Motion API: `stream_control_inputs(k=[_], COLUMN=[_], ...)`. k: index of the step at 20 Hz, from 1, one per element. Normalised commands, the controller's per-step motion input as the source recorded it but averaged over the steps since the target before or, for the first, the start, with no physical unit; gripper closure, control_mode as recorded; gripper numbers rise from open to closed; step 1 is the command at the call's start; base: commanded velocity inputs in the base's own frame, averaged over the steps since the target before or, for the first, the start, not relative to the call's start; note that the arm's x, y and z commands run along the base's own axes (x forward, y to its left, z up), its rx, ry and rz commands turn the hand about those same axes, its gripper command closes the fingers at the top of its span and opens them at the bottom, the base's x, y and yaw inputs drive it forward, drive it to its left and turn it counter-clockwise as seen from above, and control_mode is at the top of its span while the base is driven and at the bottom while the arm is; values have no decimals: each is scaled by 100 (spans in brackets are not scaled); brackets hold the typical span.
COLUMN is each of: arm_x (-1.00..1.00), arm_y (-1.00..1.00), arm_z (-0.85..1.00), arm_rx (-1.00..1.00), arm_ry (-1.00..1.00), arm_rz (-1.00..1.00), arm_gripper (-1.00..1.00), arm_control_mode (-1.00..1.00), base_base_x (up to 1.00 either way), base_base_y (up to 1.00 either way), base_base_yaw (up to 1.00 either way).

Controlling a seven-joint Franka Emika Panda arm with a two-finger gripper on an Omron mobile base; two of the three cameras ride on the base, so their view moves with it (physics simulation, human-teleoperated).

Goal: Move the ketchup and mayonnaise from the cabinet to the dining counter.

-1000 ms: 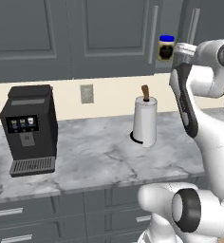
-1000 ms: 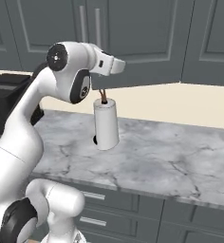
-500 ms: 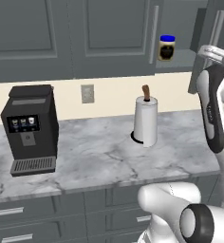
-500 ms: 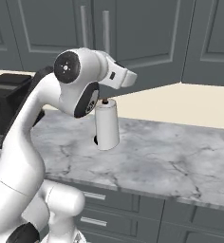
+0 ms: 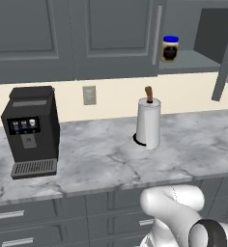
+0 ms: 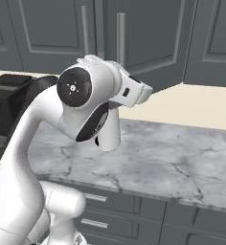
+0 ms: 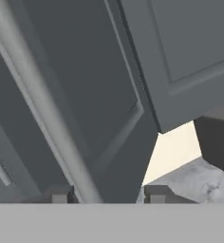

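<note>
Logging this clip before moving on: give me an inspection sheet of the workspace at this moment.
Surface: marble worktop, bare between the appliances.
Job's things: mayonnaise upright on the shelf of the open cabinet; ketchup nothing seen.
Clutter: coffee machine at left, paper-towel roll mid-counter.
Grippers: gripper straddles the door handle, fingertips apart either side; contact unclear.
Cables: nothing seen.
Surroundings: wall outlet, drawer fronts below.

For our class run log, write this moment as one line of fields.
phase: cabinet door open | gripper straddling door handle, not clamped | mayonnaise on cabinet shelf | ketchup: unseen
</note>
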Motion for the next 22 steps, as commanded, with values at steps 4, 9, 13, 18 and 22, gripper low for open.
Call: stream_control_inputs(k=[4,9,13,18,22], arm_x=[-100,-90,7,84,100], arm_y=[47,95,100,89,24], arm_z=[0,0,0,0,0], arm_rx=[0,-7,-11,-7,0], arm_ry=[-21,-13,0,7,13], arm_rz=[0,4,0,0,0], arm_gripper=[-100,-100,-100,-100,-100], arm_control_mode=[-100,-100,-100,-100,-100], base_base_x=[0,0,0,0,0], base_base_y=[0,0,0,0,0], base_base_yaw=[0,0,0,0,0])
